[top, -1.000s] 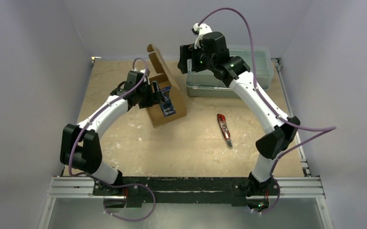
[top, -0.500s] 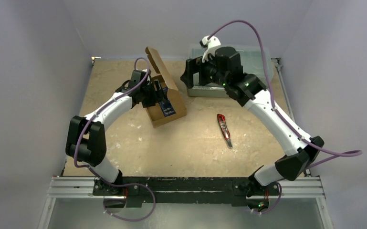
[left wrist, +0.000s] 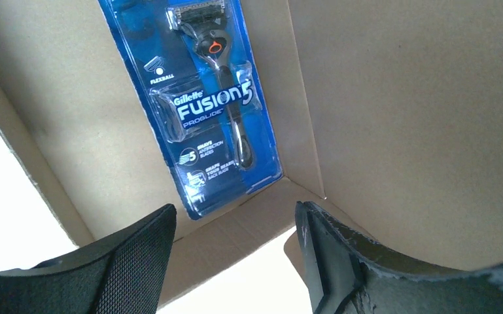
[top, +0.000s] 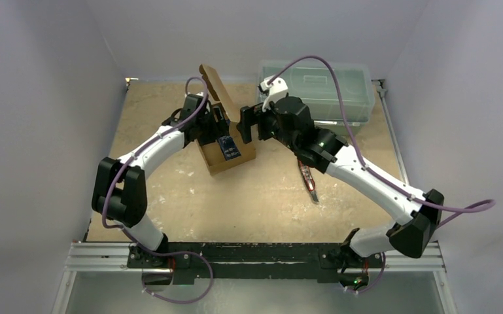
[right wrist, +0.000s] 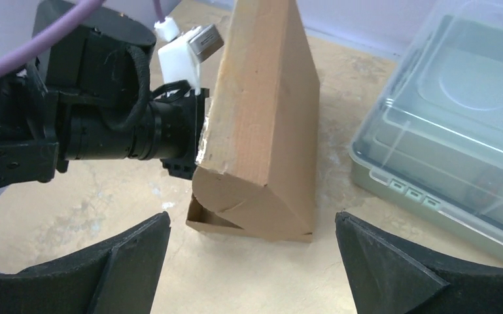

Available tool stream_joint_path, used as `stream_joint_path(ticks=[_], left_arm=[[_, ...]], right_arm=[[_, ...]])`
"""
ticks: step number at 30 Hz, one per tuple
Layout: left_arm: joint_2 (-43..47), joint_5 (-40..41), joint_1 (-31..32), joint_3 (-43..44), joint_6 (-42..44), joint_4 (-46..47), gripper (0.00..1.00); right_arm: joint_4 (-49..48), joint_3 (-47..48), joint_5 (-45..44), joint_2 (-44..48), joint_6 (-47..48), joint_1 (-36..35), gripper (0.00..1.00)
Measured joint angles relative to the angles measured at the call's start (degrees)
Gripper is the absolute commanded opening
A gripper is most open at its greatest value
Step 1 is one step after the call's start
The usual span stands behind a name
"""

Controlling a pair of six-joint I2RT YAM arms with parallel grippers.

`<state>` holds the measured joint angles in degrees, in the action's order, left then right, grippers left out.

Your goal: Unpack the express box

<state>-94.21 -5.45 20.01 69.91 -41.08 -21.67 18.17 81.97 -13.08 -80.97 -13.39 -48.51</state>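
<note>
My left arm [top: 154,147] reaches forward, left gripper [left wrist: 234,219] spread open over the blue razor blister pack [left wrist: 216,111] inside the flat brown cardboard express box [top: 230,163], far mid-table. My right arm [top: 366,176] stretches leftward, right gripper [right wrist: 252,226] wide open facing the box's raised flap [right wrist: 261,111].

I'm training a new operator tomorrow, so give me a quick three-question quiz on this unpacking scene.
1. True or false: the express box has its flap lid raised.
2. What lies inside the box? A) a blue razor pack B) scissors C) nothing
3. Which pincer points into the box, left or right?

Key: 1 true; 2 A; 3 left.
</note>
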Motion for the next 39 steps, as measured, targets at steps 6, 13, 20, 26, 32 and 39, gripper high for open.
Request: stream_joint_path(ticks=[6, 13, 20, 26, 32, 39], left_arm=[[-1.8, -0.2, -0.1, -2.8, -4.9, 5.6, 0.63], [-10.6, 0.9, -0.1, -2.8, -5.3, 9.3, 0.67], [-12.2, 3.4, -0.1, -2.8, -1.8, 11.2, 0.68], [-13.9, 3.1, -0.1, -2.8, -1.4, 14.4, 0.57], [-14.8, 3.6, -0.1, -1.2, -1.1, 14.6, 0.68], [-15.5, 4.7, 0.0, 1.6, -1.5, 14.8, 0.64]], right_arm=[[-1.4, -4.1, -2.3, 5.9, -1.1, 0.2, 0.99], [-1.6, -7.3, -3.0, 9.4, -2.0, 0.2, 0.99], [-1.5, -8.5, -3.1, 9.9, -2.1, 0.2, 0.99], [-1.5, -9.5, -3.0, 9.7, -2.4, 0.2, 0.99], [-1.5, -9.7, -3.0, 9.7, -2.5, 0.2, 0.99], [-1.6, -10.9, -2.9, 9.7, -3.0, 0.2, 0.99]])
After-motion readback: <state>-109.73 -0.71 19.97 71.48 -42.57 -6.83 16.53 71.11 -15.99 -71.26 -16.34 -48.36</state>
